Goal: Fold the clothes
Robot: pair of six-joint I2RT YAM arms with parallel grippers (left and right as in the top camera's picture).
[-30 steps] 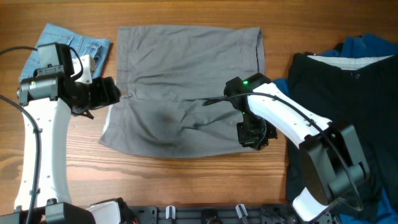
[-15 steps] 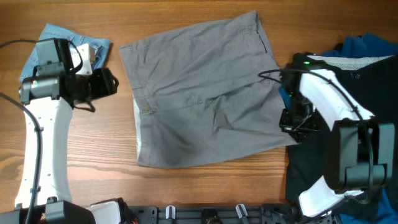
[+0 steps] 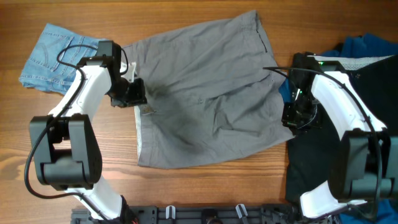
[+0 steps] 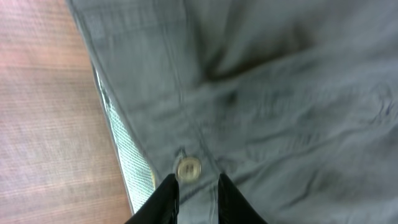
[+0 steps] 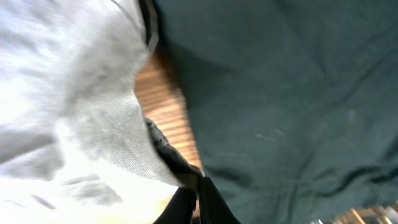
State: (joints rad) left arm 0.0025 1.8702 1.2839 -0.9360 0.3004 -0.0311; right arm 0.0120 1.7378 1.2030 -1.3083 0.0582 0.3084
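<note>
The grey shorts (image 3: pixel 205 106) lie spread across the middle of the table (image 3: pixel 217 186). They are skewed, so the upper edge climbs toward 1 o'clock. Their waistband (image 3: pixel 142 134) forms the 9 o'clock side, with a strip of pale lining (image 4: pixel 127 158) showing along it.

The left gripper (image 3: pixel 132 94) sits at the middle of that waistband, on the shorts' 9 o'clock side. In the left wrist view its fingers (image 4: pixel 165 199) stand slightly apart. They straddle the fly seam, and the button (image 4: pixel 188 168) lies just past the tips. Grey cloth fills the narrow gap, but it cannot be told whether the jaws pinch it.

The right gripper (image 3: pixel 297 117) is at the shorts' 3 o'clock edge. In the right wrist view its fingertips are pressed together on a gathered bit of the grey hem, so it grips the shorts.

Denim shorts (image 3: pixel 53 59) lie at 10 o'clock on the table, just beside the left arm and apart from the grey pair. A black garment (image 3: pixel 348 124) covers the 3 o'clock side and meets the grey hem beside the right gripper. A blue garment (image 3: pixel 370 46) shows beyond it at 2 o'clock.
</note>
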